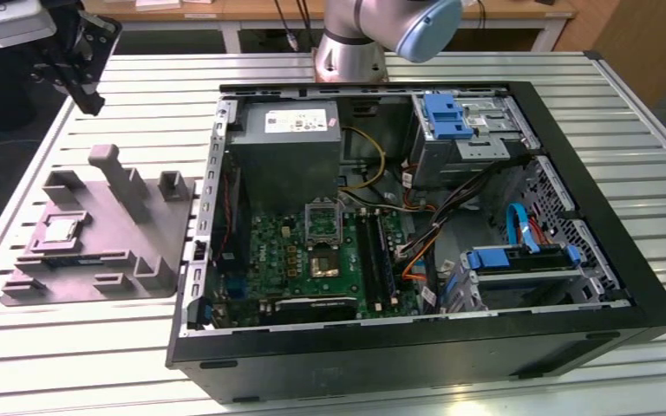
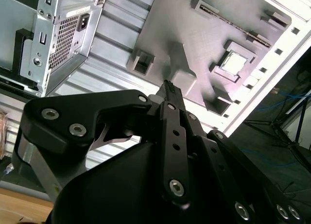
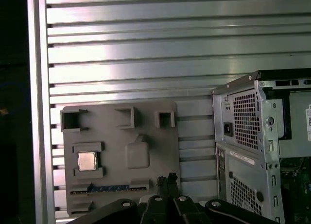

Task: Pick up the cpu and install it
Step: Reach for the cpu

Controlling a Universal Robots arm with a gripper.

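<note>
In the exterior view, the hand (image 1: 91, 106) hung high over the far corner of the slatted metal tabletop (image 1: 79, 347), on the exterior view's left. Its fingers were drawn together with nothing between them. The cpu (image 1: 62, 229) lay flat in a square recess of the grey-purple fixture (image 1: 136, 238), well apart from the hand. The fixture sat on the tabletop just beside the open computer case (image 1: 628, 286), on the exterior view's left of it. Inside the case, the dark socket (image 1: 325, 263) sat on the green board with its metal frame raised. The grey power supply box (image 1: 287, 147) stood beyond it.

In the second wrist view, the hand (image 2: 169, 84) appeared as black linkages that narrowed to a single closed tip, which gripped nothing. Beyond that tip lay the fixture (image 2: 194, 34), with the cpu (image 2: 234, 63) pale and bright in its recess. A perforated metal corner of the case (image 2: 63, 44) stood to one side over the tabletop (image 2: 116, 37).

In the first wrist view, the tips of the hand (image 3: 166, 179) met in front of the fixture (image 3: 146, 117) at its edge. The cpu (image 3: 87, 161) sat in its framed pocket, apart from those tips and untouched. The back of the case (image 3: 248, 131) stood next to the fixture on the ribbed tabletop (image 3: 146, 39).
</note>
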